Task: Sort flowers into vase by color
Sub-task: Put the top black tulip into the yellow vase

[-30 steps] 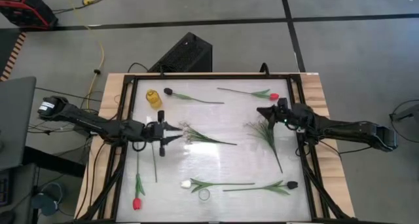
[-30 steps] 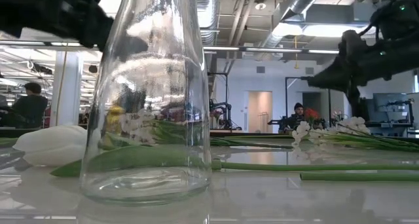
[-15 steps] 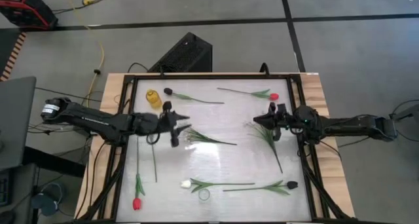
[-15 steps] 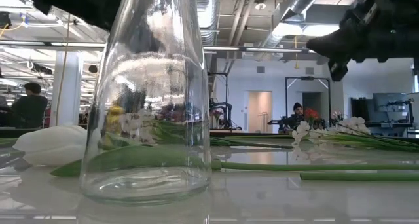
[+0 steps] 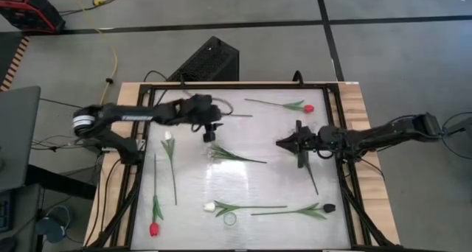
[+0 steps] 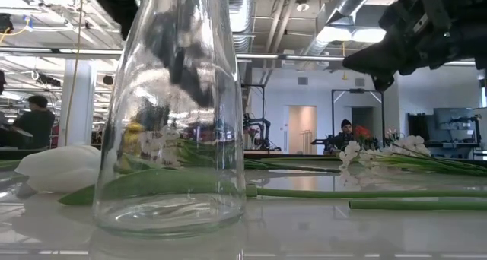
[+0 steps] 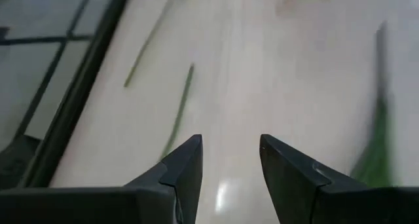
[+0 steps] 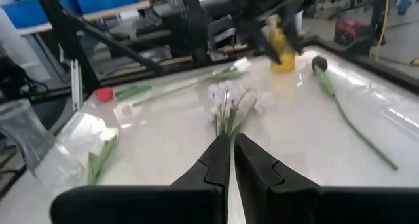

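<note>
My left gripper (image 5: 209, 136) is open and empty above the far left part of the table; its fingers show in its wrist view (image 7: 229, 145). My right gripper (image 5: 280, 143) is shut and empty, raised above the table (image 6: 380, 58), over the blossoms of the right sprig (image 5: 310, 169). The other sprig (image 5: 217, 152) lies just ahead of it (image 8: 229, 99). A white tulip (image 5: 167, 136), a red tulip (image 5: 154, 228), a second white tulip (image 5: 209, 206), a dark tulip (image 5: 329, 208) and a far red tulip (image 5: 308, 108) lie flat. The clear vase (image 5: 231, 219) stands upright at the near edge.
A yellow vase (image 8: 281, 50) stands at the far left, under my left arm in the high view. A dark tulip (image 8: 319, 63) lies beside it. A black frame (image 5: 140, 171) rims the table. People show in the room behind (image 6: 34, 119).
My left arm has swung toward the table's far edge and a little to the right, and the white tulip's head now shows where the arm was. My right gripper has gone toward the table's left and a little toward the near edge. The flowers have kept still.
</note>
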